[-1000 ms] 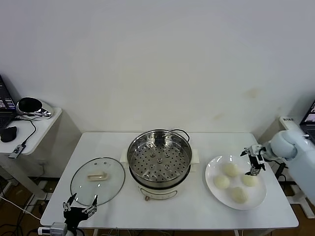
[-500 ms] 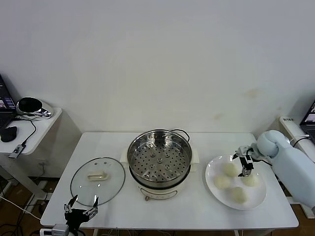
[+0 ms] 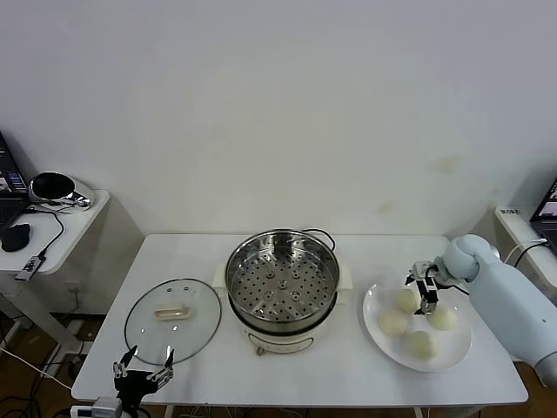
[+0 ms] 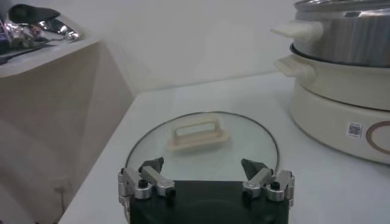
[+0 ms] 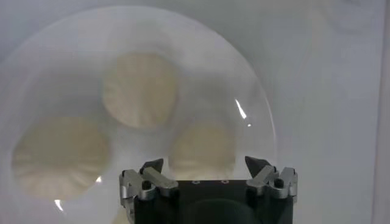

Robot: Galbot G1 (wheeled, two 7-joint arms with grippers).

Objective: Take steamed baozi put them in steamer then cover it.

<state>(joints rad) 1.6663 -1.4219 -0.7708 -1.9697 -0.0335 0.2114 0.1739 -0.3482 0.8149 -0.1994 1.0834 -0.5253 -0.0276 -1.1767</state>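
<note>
Though four overhead, three baozi (image 5: 140,89) and a sliver of the fourth wrist-side.

Steamer (image 4: 341,67) cropped by the left wrist view's edge; fourth baozi almost wholly outside the right wrist view.

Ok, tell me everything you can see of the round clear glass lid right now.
The round clear glass lid lies flat on the white table, handle up, left of the shiny steel steamer and apart from it. It has a thin metal rim and a cream-white oblong handle at its centre. Nothing touches it; the open left gripper hovers at its near edge.
</note>
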